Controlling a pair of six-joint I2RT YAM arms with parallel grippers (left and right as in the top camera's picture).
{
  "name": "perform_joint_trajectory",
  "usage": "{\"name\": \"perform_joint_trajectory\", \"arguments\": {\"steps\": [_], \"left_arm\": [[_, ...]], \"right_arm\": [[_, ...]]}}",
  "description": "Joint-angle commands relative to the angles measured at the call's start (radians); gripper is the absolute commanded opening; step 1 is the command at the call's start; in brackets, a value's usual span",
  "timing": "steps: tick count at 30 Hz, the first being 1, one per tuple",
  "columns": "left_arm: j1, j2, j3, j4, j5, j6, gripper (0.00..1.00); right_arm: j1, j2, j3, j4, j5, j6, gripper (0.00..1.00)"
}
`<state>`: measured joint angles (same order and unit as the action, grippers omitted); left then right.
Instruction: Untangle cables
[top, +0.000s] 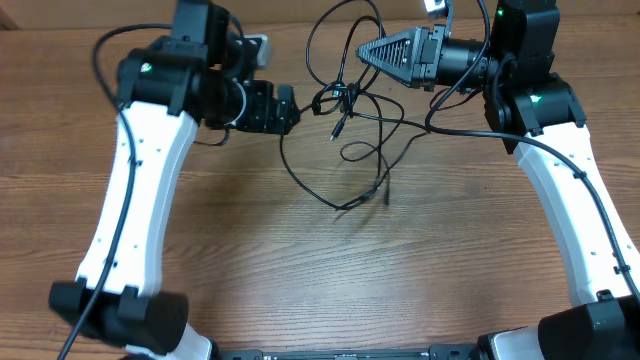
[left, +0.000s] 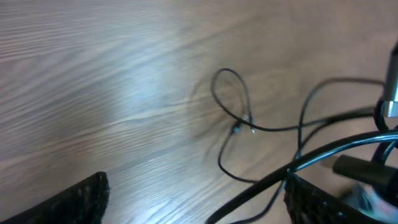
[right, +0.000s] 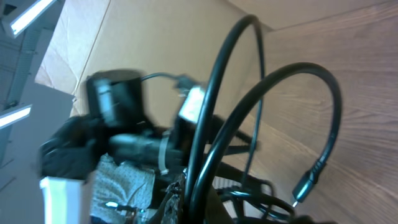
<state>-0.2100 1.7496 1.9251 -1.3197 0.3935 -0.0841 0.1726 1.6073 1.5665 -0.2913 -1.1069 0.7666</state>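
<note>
**Item: the cables** (top: 336, 98). Several thin black cords are held in one loose tangle on the far middle of the wooden table (top: 330, 290), between the two grippers. A knot is seen near the left gripper (top: 290, 108). One long strand is trailed toward the table's middle, and a small plug end (top: 386, 197) lies at its tip. A second plug (top: 336, 130) hangs just below the knot.

**Handling (judged).** The cords are taken to be light, limp and springy. Loops are likely to be dragged along when one strand is pulled, and a knot may be tightened by a hard tug. A hold is best taken on a bare stretch just beside the knot or behind a plug, not on the plug tip itself.

**Left gripper.** The jaws are spread wide and nothing is clamped. In the wrist view a dark cord is seen passing by the right-hand finger (left: 314, 202), with a small loop (left: 239, 127) on the wood beyond.

**Right gripper** (top: 362, 52). The jaws are clenched. Cords arch up from the tips in its own view, so a strand is judged to be pinched there.

**Room.** Wide bare wood is left on the near half of the table. The far side is closed by a cardboard panel (top: 60, 12), and both arms crowd the tangle's flanks.
</note>
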Motion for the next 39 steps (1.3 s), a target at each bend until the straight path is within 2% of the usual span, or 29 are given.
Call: {"name": "perform_joint_trajectory", "arguments": {"steps": [1,9,11,13,18,22,26,32,39], "left_arm": [[-0.002,0.042,0.007,0.004,0.219,0.191,0.87],[-0.002,0.048,0.007,-0.028,0.239,0.303,0.84],[-0.002,0.048,0.007,-0.031,0.239,0.306,0.75],[-0.003,0.048,0.007,-0.030,0.240,0.306,0.62],[-0.003,0.048,0.007,-0.033,0.234,0.306,0.04],[0.002,0.048,0.007,-0.033,0.158,0.238,0.04],[0.007,0.048,0.007,-0.042,-0.104,0.038,0.04],[0.008,0.048,0.007,-0.068,-0.431,-0.246,0.04],[0.010,0.048,0.007,-0.085,-0.584,-0.399,0.04]], "right_arm": [[-0.005,-0.039,0.006,0.010,-0.039,0.026,0.04],[-0.006,-0.039,0.006,0.030,-0.016,0.026,0.04],[-0.007,-0.039,0.006,0.034,-0.016,0.027,0.04],[-0.007,-0.039,0.006,0.034,-0.016,0.031,0.04],[-0.007,-0.039,0.006,0.036,-0.015,0.045,0.04],[-0.036,-0.039,0.006,0.024,0.009,0.039,0.04],[-0.103,-0.039,0.006,-0.038,0.064,-0.010,0.04],[-0.210,-0.039,0.006,-0.275,0.271,-0.138,0.04],[-0.299,-0.039,0.006,-0.414,0.422,-0.206,0.04]]}}
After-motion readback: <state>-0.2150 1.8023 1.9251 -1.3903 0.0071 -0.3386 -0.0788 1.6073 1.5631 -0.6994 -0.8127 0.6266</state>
